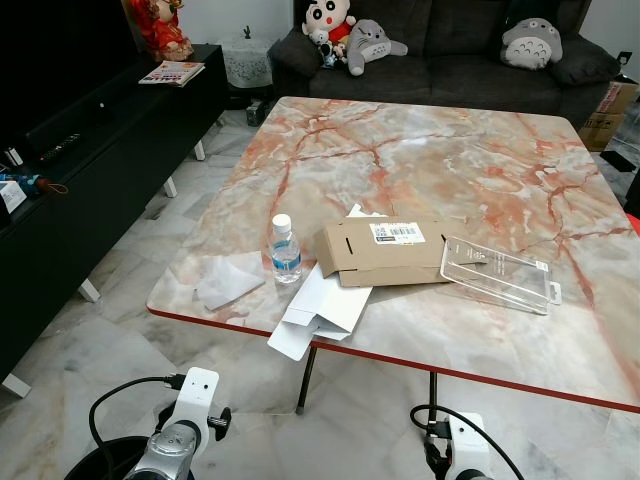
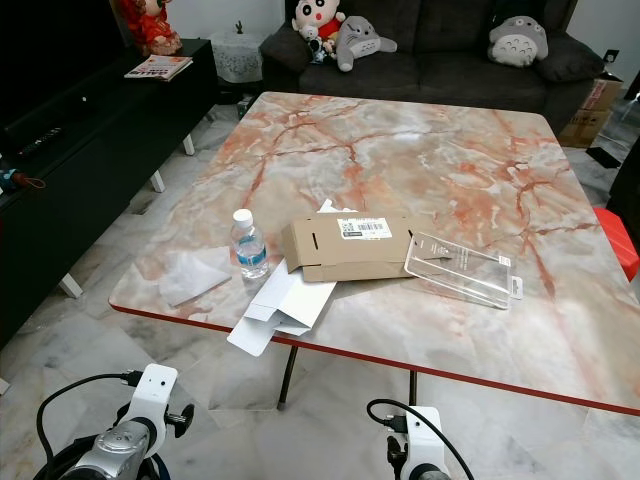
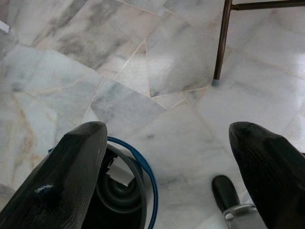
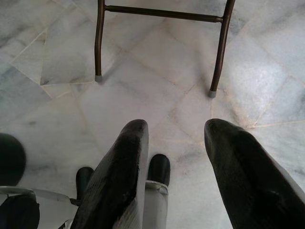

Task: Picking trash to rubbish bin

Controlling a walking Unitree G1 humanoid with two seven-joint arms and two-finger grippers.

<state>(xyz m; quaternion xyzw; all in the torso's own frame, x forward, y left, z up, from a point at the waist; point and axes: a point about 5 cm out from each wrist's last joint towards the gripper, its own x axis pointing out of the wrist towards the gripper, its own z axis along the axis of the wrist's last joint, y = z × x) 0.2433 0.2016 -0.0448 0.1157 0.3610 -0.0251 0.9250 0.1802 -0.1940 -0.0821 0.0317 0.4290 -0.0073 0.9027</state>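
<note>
On the marble table [image 1: 430, 150], near its front edge, lies the trash: a small water bottle [image 1: 285, 250] standing upright, a brown cardboard box [image 1: 385, 252], a clear plastic package [image 1: 497, 273], a flattened white carton [image 1: 318, 305] hanging over the edge, and a crumpled wrapper [image 1: 228, 278]. Both arms hang low below the table edge, the left wrist [image 1: 185, 425] and the right wrist [image 1: 455, 445]. My left gripper [image 3: 166, 130] is open over the floor, above a dark round bin with a blue rim [image 3: 121, 191]. My right gripper [image 4: 175, 125] is open and holds nothing.
A long black TV cabinet [image 1: 100, 150] runs along the left. A dark sofa with plush toys [image 1: 440, 40] stands behind the table. Thin table legs [image 4: 99, 40] stand on the marble floor [image 1: 110, 310] just ahead. A cardboard box [image 1: 612, 110] sits at far right.
</note>
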